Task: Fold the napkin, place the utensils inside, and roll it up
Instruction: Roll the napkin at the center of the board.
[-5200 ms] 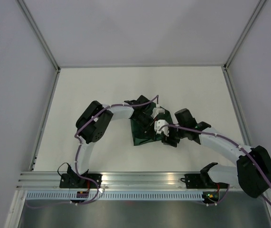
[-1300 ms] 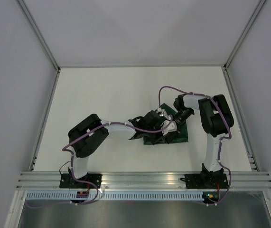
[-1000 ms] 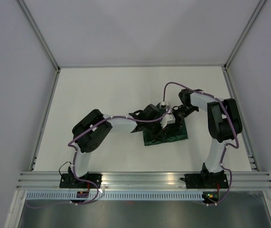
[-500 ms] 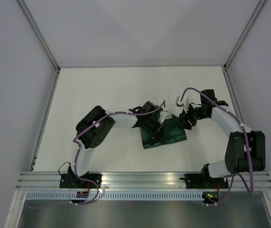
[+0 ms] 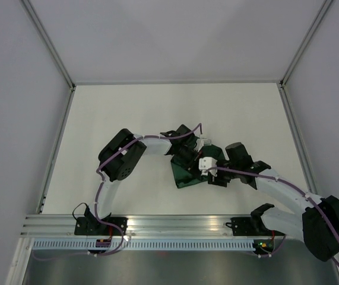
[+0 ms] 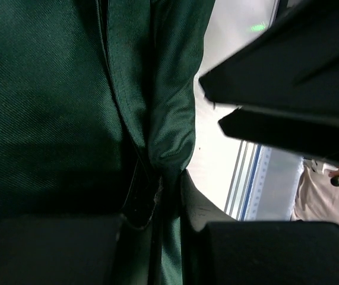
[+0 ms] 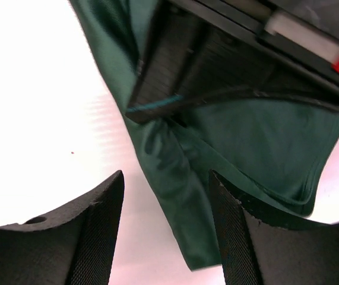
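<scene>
The napkin (image 5: 186, 176) lies bunched in the middle of the table (image 5: 127, 107), between both arms. My left gripper (image 6: 157, 205) is nearly closed, pinching a fold of it. My right gripper (image 7: 164, 190) hangs over its edge, jaws well apart, holding nothing. I judge this the folding step; next, the right must close squarely on that edge

Count on inspection, top view. One dark green fabric napkin (image 5: 186, 177), at centre. Two white-and-black jointed robot arms: left arm (image 5: 122, 157) at centre left, right arm (image 5: 288, 191) at lower right. Two black two-finger grippers, left gripper (image 5: 187, 155) and right gripper (image 5: 214, 176), both at centre. Two purple cables (image 5: 98, 195), one along each arm. One white table (image 5: 127, 113). One aluminium rail (image 5: 175, 222) along the bottom edge.
</scene>
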Robot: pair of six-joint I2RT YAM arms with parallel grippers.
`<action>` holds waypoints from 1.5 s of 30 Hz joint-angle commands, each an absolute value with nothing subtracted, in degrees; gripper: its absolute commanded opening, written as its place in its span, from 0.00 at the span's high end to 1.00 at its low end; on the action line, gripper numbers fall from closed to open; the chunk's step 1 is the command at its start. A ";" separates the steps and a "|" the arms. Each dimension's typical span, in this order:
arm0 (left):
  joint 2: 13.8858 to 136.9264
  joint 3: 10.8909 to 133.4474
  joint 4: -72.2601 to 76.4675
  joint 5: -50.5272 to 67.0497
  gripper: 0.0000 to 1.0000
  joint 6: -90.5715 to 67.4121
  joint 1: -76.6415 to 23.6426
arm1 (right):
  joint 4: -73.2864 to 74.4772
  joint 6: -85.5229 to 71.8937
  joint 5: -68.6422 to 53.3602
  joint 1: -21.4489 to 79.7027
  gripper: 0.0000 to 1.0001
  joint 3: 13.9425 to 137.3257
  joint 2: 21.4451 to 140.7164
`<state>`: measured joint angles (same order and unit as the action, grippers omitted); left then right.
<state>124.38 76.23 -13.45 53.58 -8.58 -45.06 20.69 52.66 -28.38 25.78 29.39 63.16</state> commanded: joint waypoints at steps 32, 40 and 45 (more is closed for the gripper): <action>114.72 68.83 -12.50 45.27 0.70 -14.23 -40.96 | 11.77 49.75 -15.45 43.60 0.84 26.01 71.63; 101.53 63.29 -5.55 33.97 0.70 -21.60 -38.23 | 18.89 51.41 -25.65 37.89 0.85 30.23 74.70; 88.64 52.85 7.51 23.84 0.70 -23.64 -38.41 | 25.73 54.93 -32.16 32.45 0.86 35.06 80.93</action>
